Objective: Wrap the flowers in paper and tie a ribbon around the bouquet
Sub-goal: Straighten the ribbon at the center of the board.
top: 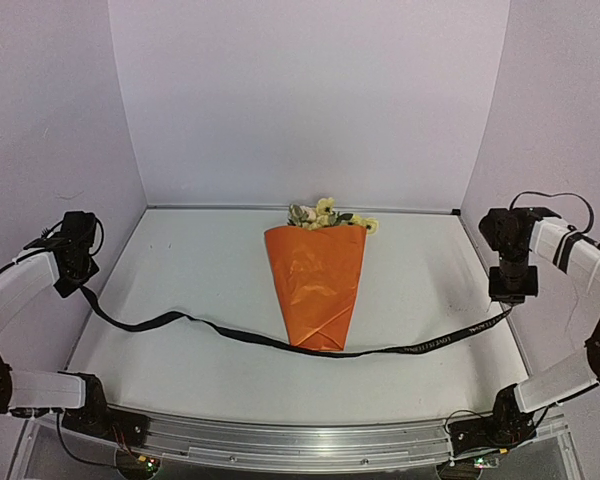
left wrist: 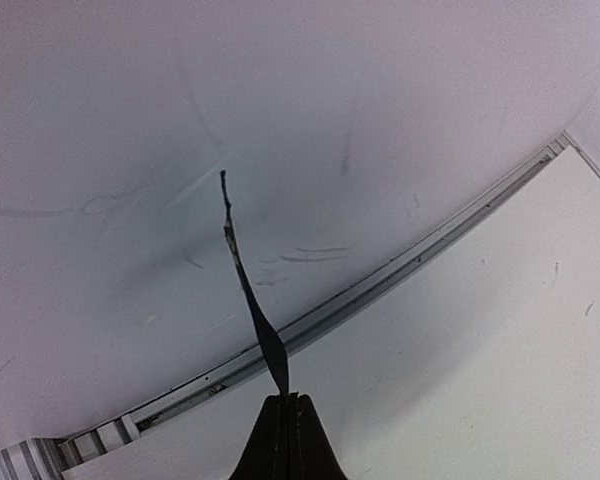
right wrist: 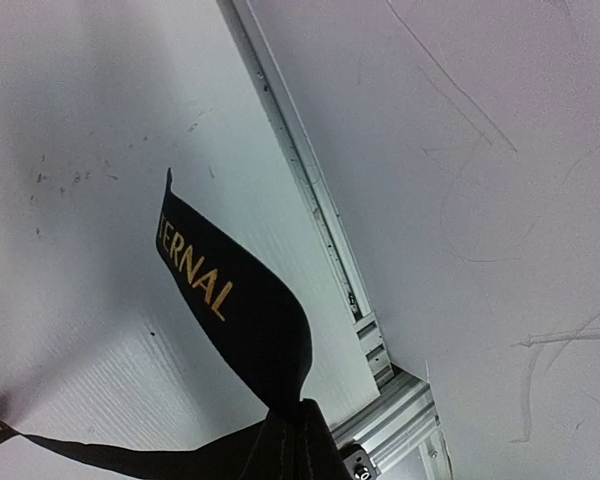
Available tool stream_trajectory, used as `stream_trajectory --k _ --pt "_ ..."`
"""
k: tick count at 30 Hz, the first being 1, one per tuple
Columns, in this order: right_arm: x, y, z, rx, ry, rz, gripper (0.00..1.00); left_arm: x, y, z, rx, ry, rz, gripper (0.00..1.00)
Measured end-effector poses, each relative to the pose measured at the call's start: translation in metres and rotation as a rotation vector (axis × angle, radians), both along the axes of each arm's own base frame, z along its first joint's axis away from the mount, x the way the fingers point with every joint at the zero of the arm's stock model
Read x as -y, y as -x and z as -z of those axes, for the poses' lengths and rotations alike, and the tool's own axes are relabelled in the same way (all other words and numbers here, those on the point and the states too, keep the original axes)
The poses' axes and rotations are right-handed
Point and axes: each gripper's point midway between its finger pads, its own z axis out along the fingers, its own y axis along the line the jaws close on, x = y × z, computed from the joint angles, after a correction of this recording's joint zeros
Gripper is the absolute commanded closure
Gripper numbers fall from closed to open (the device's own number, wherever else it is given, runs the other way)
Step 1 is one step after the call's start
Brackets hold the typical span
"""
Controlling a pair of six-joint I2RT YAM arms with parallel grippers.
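Note:
The bouquet (top: 316, 284) lies in the middle of the table, a cone of orange paper (top: 313, 300) with its point toward me. Pale yellow flowers (top: 326, 213) and leaves show at its wide far end. The black ribbon (top: 190, 320) stretches across the table and passes under the cone's narrow end. My left gripper (top: 79, 285) is shut on the ribbon's left end at the left wall; a short tail (left wrist: 248, 292) sticks up past the fingertips (left wrist: 307, 412). My right gripper (top: 510, 300) is shut on the right end, whose lettered tail (right wrist: 235, 305) curls above the shut jaws.
Pale walls close the table in on the left (top: 50, 130), back and right (top: 570, 110). A metal rail (top: 300, 440) runs along the near edge between the two arm bases. The right arm's cable (top: 555, 197) loops above its wrist.

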Motion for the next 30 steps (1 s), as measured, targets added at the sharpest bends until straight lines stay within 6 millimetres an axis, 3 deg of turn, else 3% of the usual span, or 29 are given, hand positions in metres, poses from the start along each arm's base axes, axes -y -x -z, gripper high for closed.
stream_trajectory --k 5,14,19,21,25,27,28,30 --pt "0.021 0.006 0.007 -0.040 -0.001 0.094 1.00 -0.012 0.006 0.006 -0.014 0.010 -0.043 1.00" --pt "0.038 0.016 0.013 -0.054 -0.046 0.221 1.00 -0.043 0.014 0.012 -0.007 0.023 -0.162 1.00" --pt "0.038 0.016 0.014 -0.053 -0.077 0.244 0.91 -0.048 0.010 0.014 -0.006 0.028 -0.182 0.99" --pt "0.037 0.016 0.015 -0.053 -0.090 0.251 0.83 -0.049 0.009 0.015 -0.006 0.033 -0.185 0.83" --pt "0.033 0.016 0.017 -0.052 -0.117 0.259 0.60 -0.046 0.005 0.014 0.000 0.051 -0.172 0.33" --pt "0.030 0.016 0.018 -0.053 -0.139 0.259 0.49 -0.045 0.003 0.013 0.004 0.062 -0.163 0.13" --pt "0.028 0.016 0.019 -0.053 -0.153 0.260 0.44 -0.044 0.001 0.012 0.005 0.068 -0.154 0.05" --pt "0.022 0.014 0.019 -0.048 -0.190 0.261 0.36 -0.041 -0.004 0.009 0.012 0.081 -0.127 0.01"
